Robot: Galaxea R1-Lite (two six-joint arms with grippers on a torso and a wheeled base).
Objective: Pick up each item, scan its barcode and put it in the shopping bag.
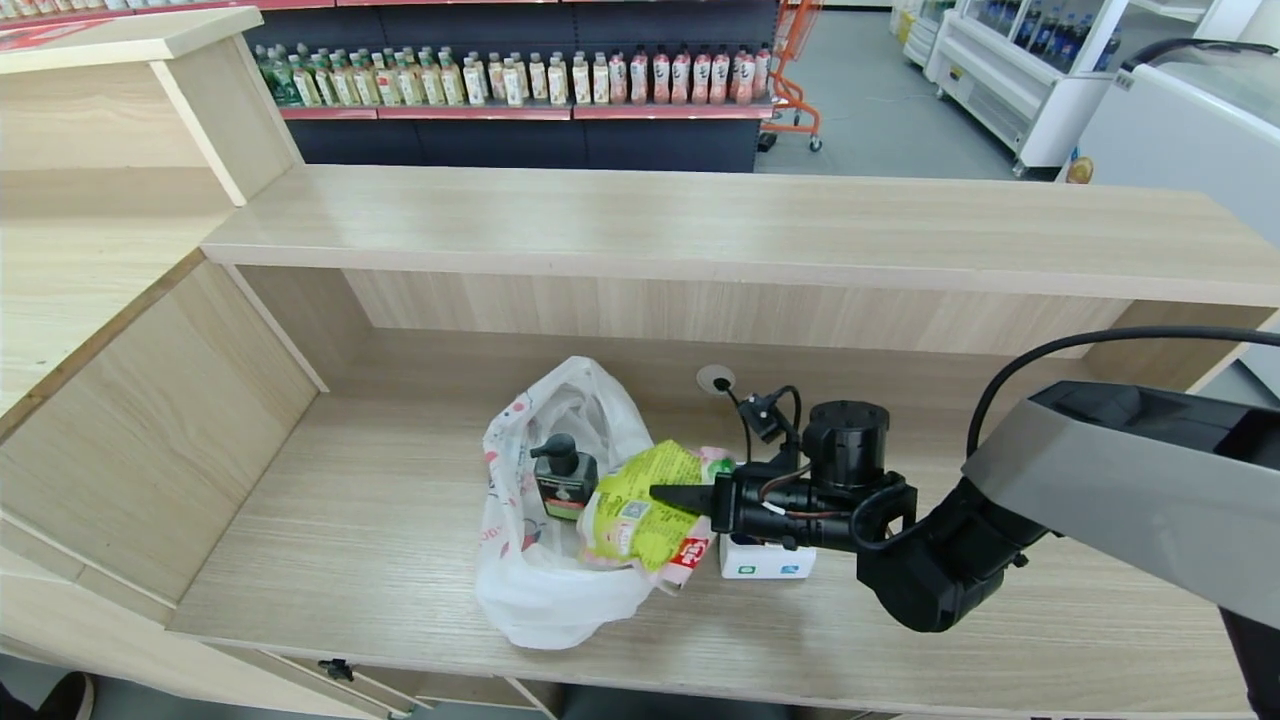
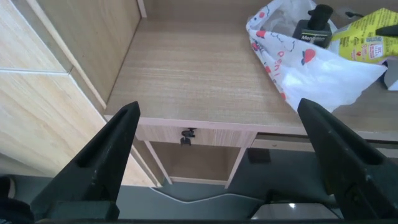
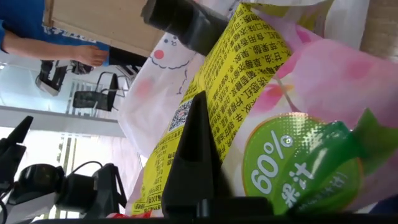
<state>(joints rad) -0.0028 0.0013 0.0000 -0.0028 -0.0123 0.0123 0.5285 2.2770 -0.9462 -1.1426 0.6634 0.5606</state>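
A white plastic shopping bag (image 1: 540, 590) stands open in the middle of the counter, with a dark pump bottle (image 1: 565, 480) upright inside it. My right gripper (image 1: 668, 496) is shut on a yellow-green snack packet (image 1: 630, 515), which lies tilted across the bag's right rim. In the right wrist view one dark finger (image 3: 196, 162) presses against the packet (image 3: 249, 81), with the pump bottle (image 3: 186, 22) just beyond. My left gripper (image 2: 224, 162) hangs open and empty above the counter's front edge, to the left of the bag (image 2: 311, 68).
A small white box (image 1: 765, 560) sits on the counter under my right wrist, just right of the bag. A raised wooden ledge (image 1: 700, 225) runs along the back and a side wall (image 1: 150, 430) closes the left. A cable grommet (image 1: 715, 378) is to the right of the bag.
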